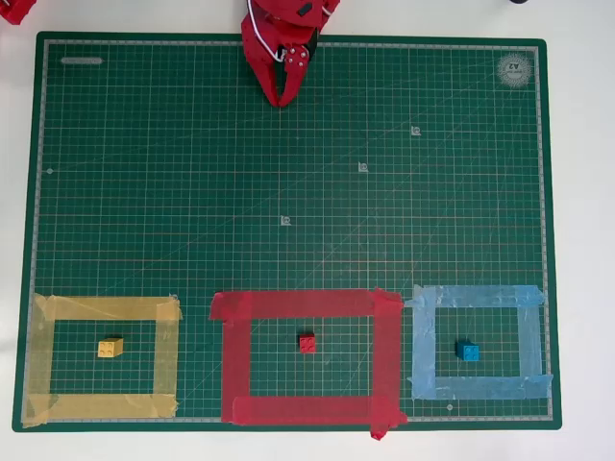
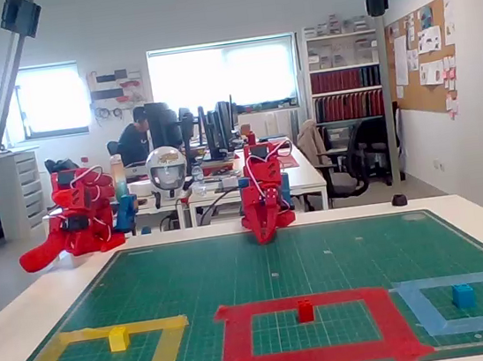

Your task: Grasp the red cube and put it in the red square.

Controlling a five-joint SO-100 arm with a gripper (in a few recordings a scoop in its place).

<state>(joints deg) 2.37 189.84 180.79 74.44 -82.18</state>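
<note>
Looking down in the overhead view, we see the red cube [image 1: 307, 343] sitting inside the red square [image 1: 307, 305], on the green mat [image 1: 288, 192] near its six o'clock edge. Our hand [image 1: 283, 100] hangs at twelve o'clock, well apart from it, fingers together and holding nothing. At nine o'clock of the cube sits a yellow block [image 1: 110, 348]; at three o'clock, a blue block [image 1: 468, 351].

Open mat [image 1: 288, 192] toward red cube [image 1: 307, 343]
</note>
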